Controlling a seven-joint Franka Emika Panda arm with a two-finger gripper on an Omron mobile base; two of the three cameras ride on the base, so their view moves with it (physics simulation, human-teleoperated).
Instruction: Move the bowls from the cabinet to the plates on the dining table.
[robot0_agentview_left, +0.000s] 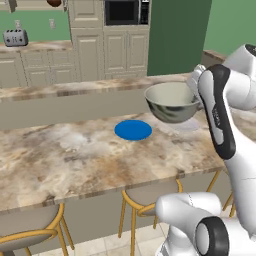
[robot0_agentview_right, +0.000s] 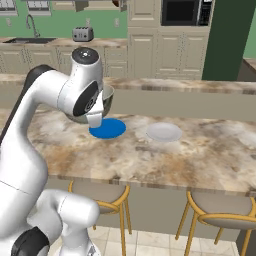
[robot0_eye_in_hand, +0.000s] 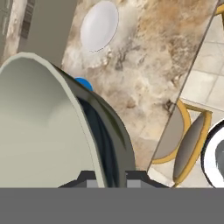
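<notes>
Big bowl in the air, above the table

The gripper (robot0_eye_in_hand: 106, 178) is pinched on the rim of the grey bowl (robot0_agentview_left: 171, 101), one finger inside and one outside. The bowl hangs over the table (robot0_agentview_left: 60, 160), up at about 2 o'clock from the blue plate (robot0_agentview_left: 133, 130) in the left base view. The white plate (robot0_agentview_right: 164, 132) sits just beside the blue one, at its 3 o'clock in the right base view. The grip is only on the thin edge, so the bowl could tip or slip. Let go too high and it could bounce off a plate.
</notes>
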